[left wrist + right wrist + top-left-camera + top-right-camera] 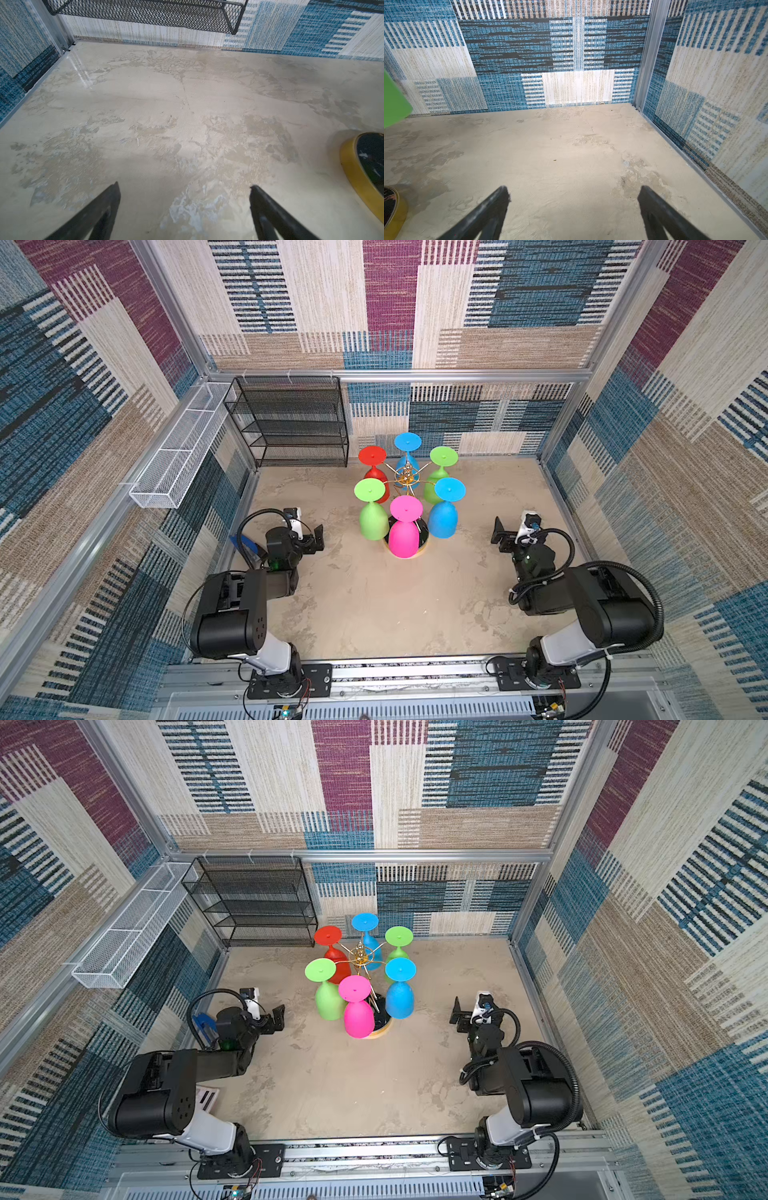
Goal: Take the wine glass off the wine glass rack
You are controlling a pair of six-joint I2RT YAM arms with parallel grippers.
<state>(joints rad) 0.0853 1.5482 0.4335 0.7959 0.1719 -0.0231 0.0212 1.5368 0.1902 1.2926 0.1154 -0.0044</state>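
Not started, nothing off yet. Shows wine glass rack (407, 479) standing on the surface (374, 605), toward 12 o'clock from centre, fully loaded with six wine glasses (442, 518) hung bowl-down; pink wine glass (404, 531) at the rack's 6 o'clock, nearest the arms. Puts left tool (314, 538) at the rack's 9 o'clock and right tool (502, 536) at 3 o'clock, both spread wide, empty, well apart from any glass. Leaves everything to do: reach in, grip one glass, slide it off its ring.

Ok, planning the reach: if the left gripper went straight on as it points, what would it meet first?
For the left gripper, probably bare table, though depth is unclear; the wine glass rack lies off to the side.
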